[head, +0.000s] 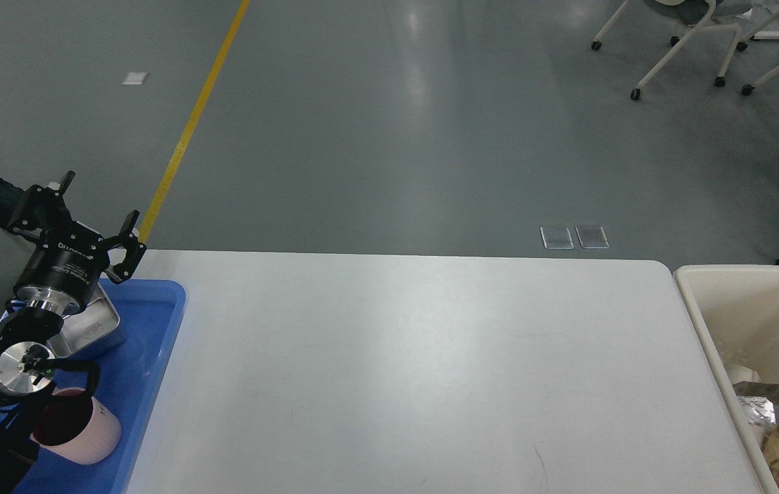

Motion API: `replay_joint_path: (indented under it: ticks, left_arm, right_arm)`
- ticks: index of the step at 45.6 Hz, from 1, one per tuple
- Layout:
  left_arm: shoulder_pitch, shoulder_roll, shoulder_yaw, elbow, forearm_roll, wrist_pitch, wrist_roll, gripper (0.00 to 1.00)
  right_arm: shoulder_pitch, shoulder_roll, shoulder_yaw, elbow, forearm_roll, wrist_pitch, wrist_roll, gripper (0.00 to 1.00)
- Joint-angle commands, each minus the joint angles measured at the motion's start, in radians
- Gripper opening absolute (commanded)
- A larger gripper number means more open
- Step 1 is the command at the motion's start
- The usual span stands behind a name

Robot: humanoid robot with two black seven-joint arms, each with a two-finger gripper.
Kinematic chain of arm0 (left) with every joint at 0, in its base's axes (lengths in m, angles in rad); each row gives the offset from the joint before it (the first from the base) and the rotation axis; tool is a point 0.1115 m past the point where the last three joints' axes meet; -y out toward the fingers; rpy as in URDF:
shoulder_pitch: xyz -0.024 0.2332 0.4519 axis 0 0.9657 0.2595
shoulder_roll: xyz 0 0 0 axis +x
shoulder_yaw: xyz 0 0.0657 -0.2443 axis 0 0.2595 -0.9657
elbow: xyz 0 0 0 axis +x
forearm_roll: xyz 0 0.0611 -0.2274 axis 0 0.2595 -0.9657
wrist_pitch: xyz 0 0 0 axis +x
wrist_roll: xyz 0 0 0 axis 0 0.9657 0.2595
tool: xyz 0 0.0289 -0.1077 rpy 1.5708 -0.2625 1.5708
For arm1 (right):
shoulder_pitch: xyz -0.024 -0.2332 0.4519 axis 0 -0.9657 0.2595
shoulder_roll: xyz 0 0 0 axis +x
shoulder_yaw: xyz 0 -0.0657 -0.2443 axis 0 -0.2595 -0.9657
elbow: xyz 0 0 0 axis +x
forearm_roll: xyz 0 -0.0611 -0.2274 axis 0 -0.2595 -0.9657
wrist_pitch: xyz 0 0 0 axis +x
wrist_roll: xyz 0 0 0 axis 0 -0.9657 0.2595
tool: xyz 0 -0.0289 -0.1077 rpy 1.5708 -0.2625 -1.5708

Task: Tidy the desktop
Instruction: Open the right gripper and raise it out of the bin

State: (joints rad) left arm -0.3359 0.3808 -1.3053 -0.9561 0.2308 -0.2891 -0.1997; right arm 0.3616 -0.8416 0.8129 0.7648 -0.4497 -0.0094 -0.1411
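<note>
Here, left fingers (81, 219) spread wide, empty, above blue tray (156, 343), white desktop (430, 363)

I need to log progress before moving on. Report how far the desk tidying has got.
Looks nearly done: the white desktop shows nothing lying on it. A metal tin and a pink cup sit in the blue tray; foil and crumpled scraps are in the cream bin. In hand: nothing. The left gripper hangs over the tray's far end, fingers spread and empty. Left to do: nothing visible; the right arm is out of view.
</note>
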Motion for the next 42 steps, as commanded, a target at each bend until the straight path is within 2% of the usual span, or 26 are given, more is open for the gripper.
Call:
replay_joint_path:
  ticks: [1, 6, 12, 17, 23, 26, 31, 39, 42]
  left_arm:
    - [0.003, 0.007, 0.0, -0.001, 0.001, 0.021, 0.002, 0.97]
    - [0.012, 0.007, -0.005, -0.013, 0.001, 0.013, 0.002, 0.97]
    - [0.015, 0.0, -0.017, -0.021, -0.001, 0.01, 0.002, 0.97]
    - [0.041, -0.003, -0.034, -0.064, -0.004, 0.018, 0.003, 0.97]
    - [0.106, -0.008, -0.094, -0.167, -0.008, 0.025, 0.003, 0.97]
    - [0.146, -0.008, -0.117, -0.225, -0.008, 0.042, 0.002, 0.97]
    - [0.215, -0.011, -0.135, -0.285, -0.008, 0.05, 0.003, 0.97]
    - [0.267, -0.062, -0.196, -0.291, -0.008, 0.047, 0.002, 0.97]
    - [0.268, -0.075, -0.203, -0.291, -0.008, 0.047, -0.004, 0.97]
  right_arm:
    - [0.121, 0.035, 0.012, 0.115, 0.006, -0.033, -0.009, 1.0]
    - [0.126, 0.073, 0.109, 0.287, 0.123, -0.009, -0.002, 1.0]
    - [0.065, 0.271, 0.34, 0.38, 0.281, -0.006, 0.011, 1.0]
    - [-0.018, 0.456, 0.544, 0.436, 0.279, 0.0, 0.064, 1.0]
    - [-0.104, 0.578, 0.589, 0.534, 0.278, 0.011, 0.153, 1.0]
    - [-0.168, 0.627, 0.606, 0.608, 0.275, 0.042, 0.166, 1.0]
    - [-0.217, 0.665, 0.637, 0.671, 0.275, 0.051, 0.167, 1.0]
    - [-0.216, 0.664, 0.704, 0.639, 0.273, 0.051, 0.169, 1.0]
    - [-0.208, 0.659, 0.706, 0.628, 0.263, 0.049, 0.184, 1.0]
